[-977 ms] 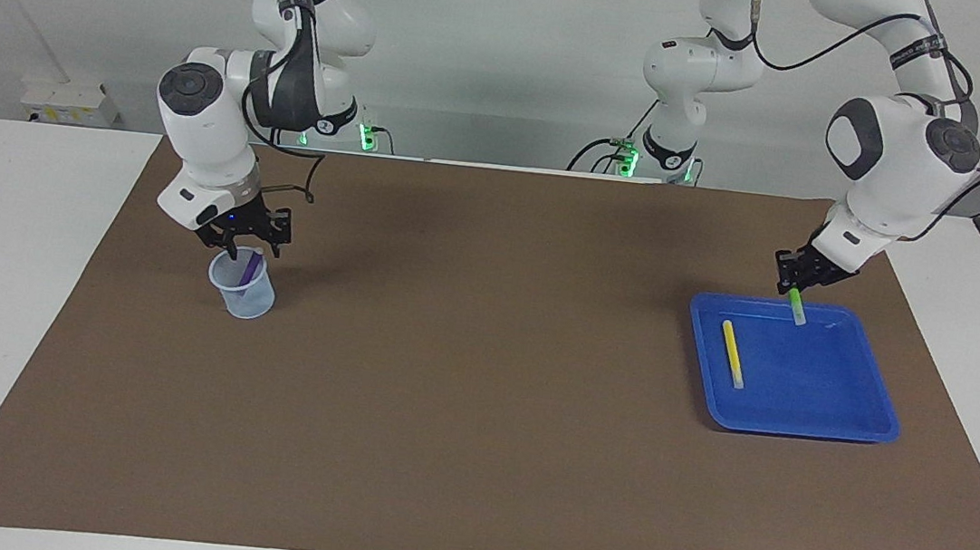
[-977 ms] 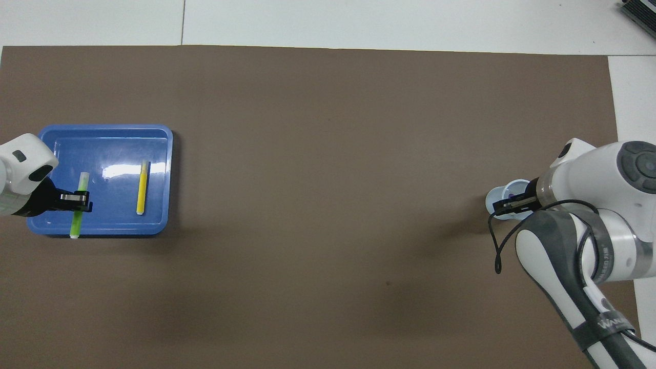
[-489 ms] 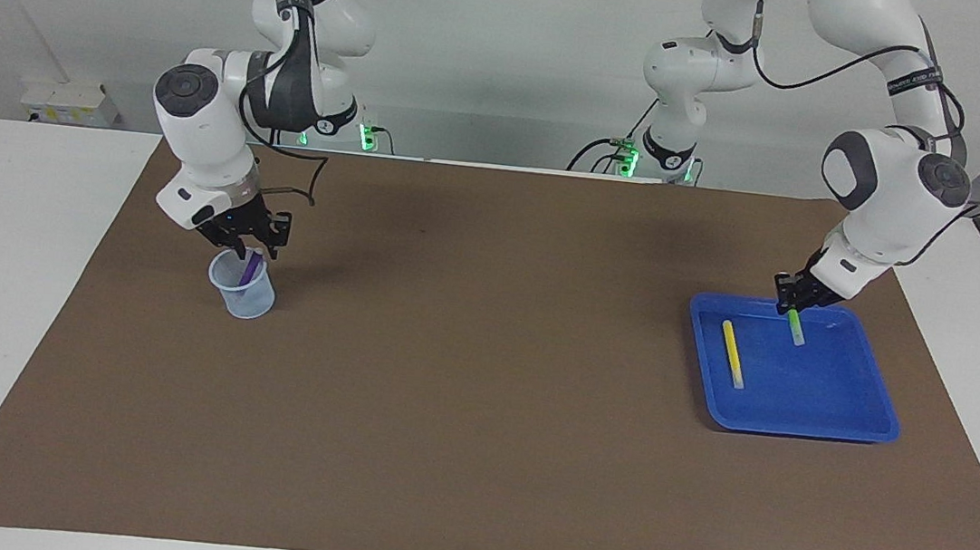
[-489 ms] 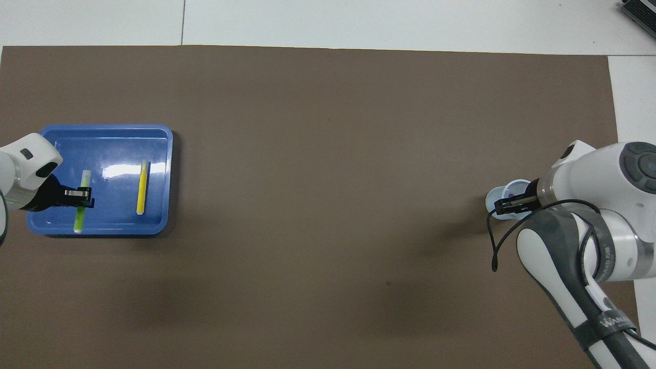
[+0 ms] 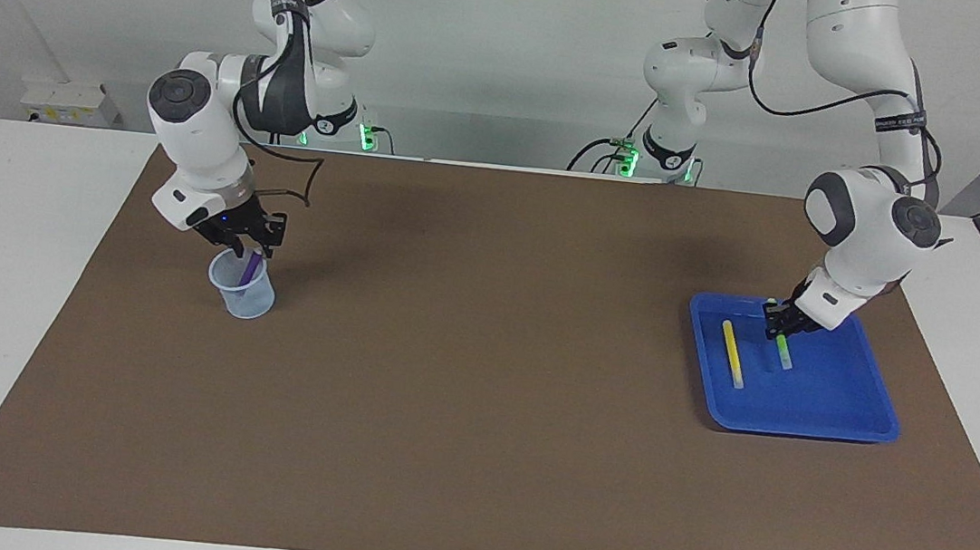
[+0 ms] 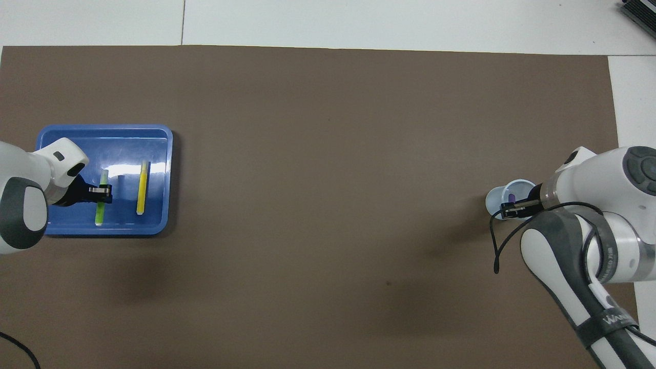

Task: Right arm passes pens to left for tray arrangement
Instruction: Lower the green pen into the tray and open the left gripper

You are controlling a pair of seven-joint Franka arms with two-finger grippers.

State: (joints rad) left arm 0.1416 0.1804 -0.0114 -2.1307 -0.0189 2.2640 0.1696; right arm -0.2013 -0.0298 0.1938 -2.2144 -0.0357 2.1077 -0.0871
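Lying low inside the shallow bright-blue plastic tray (image 5: pixel 802 422), the thin green marker pen (image 5: pixel 782 351) is clamped by the left gripper (image 5: pixel 778 322), parallel to the yellow marker pen (image 5: pixel 732 353) just beside it, long axes running near-to-far. The right gripper (image 5: pixel 241 235) is held over the purple marker pen (image 5: pixel 250 267) in the translucent pale-blue cup (image 5: pixel 244 295); its fingers are partly open; whether they are moving cannot be told.

You are looking at robotics lab: two white arms (image 5: pixel 223 128) standing at white desk (image 5: pixel 16 280), brown mat (image 5: pixel 461 381) covering it, plain wall, cabling trailing.

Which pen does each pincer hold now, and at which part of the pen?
The left pincer holds the green pen around its middle, over the tray. The right pincer holds no pen yet.
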